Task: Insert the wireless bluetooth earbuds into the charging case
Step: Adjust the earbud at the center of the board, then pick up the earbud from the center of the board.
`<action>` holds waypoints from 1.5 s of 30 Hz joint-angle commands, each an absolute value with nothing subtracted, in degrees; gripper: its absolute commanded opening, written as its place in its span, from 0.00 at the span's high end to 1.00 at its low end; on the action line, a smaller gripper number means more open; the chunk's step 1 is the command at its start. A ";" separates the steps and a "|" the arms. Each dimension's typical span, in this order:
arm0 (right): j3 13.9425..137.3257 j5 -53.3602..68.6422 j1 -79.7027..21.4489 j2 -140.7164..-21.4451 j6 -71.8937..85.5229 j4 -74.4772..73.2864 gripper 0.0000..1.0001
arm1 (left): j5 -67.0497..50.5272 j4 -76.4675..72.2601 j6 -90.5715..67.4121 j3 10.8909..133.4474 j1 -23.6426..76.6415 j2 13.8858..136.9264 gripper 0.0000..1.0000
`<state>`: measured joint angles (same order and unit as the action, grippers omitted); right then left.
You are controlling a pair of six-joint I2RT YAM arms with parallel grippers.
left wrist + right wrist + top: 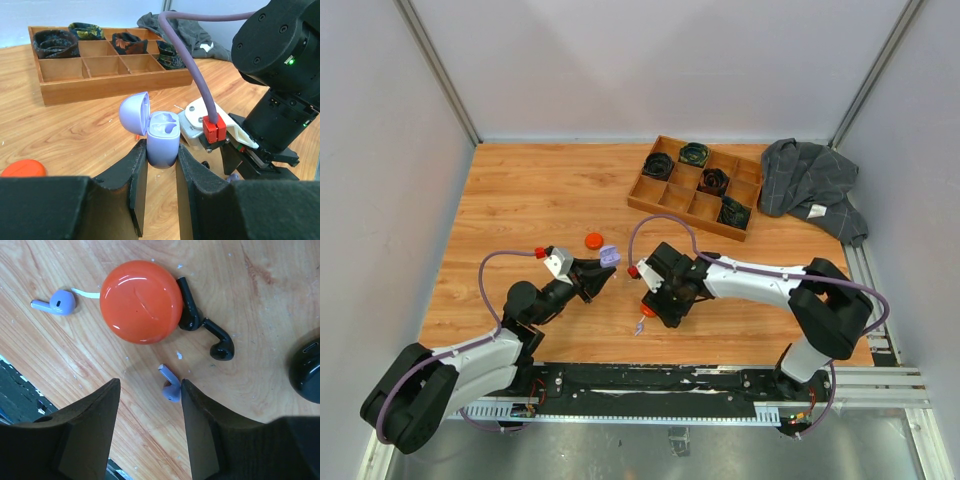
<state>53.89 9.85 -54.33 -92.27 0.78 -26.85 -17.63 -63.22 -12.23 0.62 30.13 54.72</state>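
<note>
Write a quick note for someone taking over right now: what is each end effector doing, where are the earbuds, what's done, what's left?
Left end effector: shut on the lilac charging case, lid open, both wells look empty.
Right end effector: open, holding nothing, poised over a lilac earbud lying on the table.
Second lilac earbud lies beside the closed orange case; two black earbuds on its other side.
Done: case gripped and open.
Left: pick up and seat both lilac earbuds.

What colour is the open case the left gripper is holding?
The case is lilac, clearest in the left wrist view.
</note>
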 commanded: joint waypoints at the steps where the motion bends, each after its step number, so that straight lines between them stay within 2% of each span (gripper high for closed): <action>1: 55.40 10.89 -55.19 -93.69 1.75 -26.10 0.47 | -17.29 -63.92 -11.51 0.18 30.32 53.90 1.00; 21: 56.01 12.56 -60.06 -93.53 2.02 -30.29 0.48 | -17.13 -64.18 -11.69 0.20 30.32 53.80 1.00; 37: 58.92 3.27 -60.07 -87.19 8.61 -40.10 0.46 | -17.10 -64.03 -11.75 0.09 30.33 53.70 1.00; 45: 62.31 -2.45 -58.84 -92.21 8.25 -44.79 0.49 | -17.49 -63.96 -11.89 0.02 30.33 53.00 1.00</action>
